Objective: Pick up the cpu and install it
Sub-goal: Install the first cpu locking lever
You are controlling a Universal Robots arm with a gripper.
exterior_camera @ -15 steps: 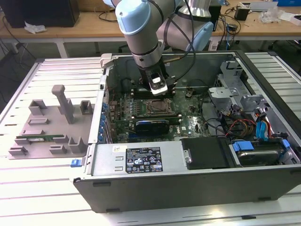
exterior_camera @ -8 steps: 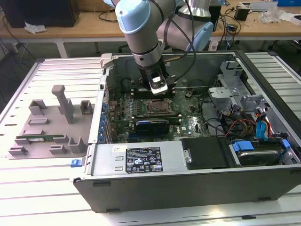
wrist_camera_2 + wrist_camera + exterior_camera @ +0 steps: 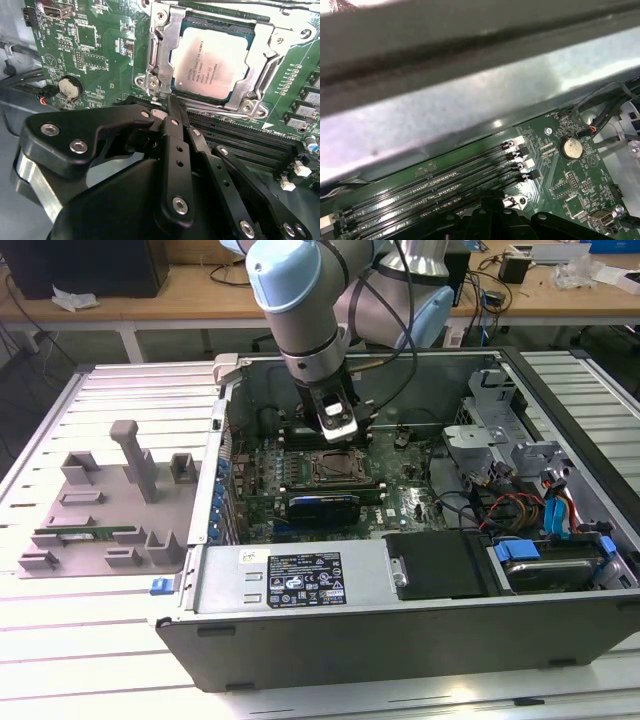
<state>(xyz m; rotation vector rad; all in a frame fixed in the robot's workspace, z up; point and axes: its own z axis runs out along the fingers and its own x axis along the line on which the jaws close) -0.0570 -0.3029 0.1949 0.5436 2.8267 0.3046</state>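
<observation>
An open computer case (image 3: pixel 400 630) lies on a slatted metal table (image 3: pixel 100 630), its motherboard (image 3: pixel 400 502) facing up. Toward the exterior view's left, a grey fixture tray (image 3: pixel 100 510) rests on the same table and holds a green memory stick (image 3: pixel 85 536) in one of its slots. Beyond the table stands a wooden workbench (image 3: pixel 200 290) with cables and small parts on it.

The arm (image 3: pixel 300 300) reaches down into the case from the far side, with the gripper (image 3: pixel 337 426) low over the board, just behind the socket. In the second wrist view the gripper (image 3: pixel 172 107) has its black fingers (image 3: pixel 175 130) pressed together with nothing between them, the tips hanging at the near edge of the socket frame (image 3: pixel 165 50).

The cpu (image 3: pixel 212 62) sits inside that socket, silver top up, with the metal frame around it; in the exterior view the cpu (image 3: pixel 335 468) appears as a small square in the middle of the board. The second wrist view also shows a coin battery (image 3: pixel 70 88). The first wrist view shows the empty memory slots (image 3: pixel 445 182), the coin battery (image 3: pixel 571 148) and the case wall (image 3: pixel 445 115) beyond.
</observation>
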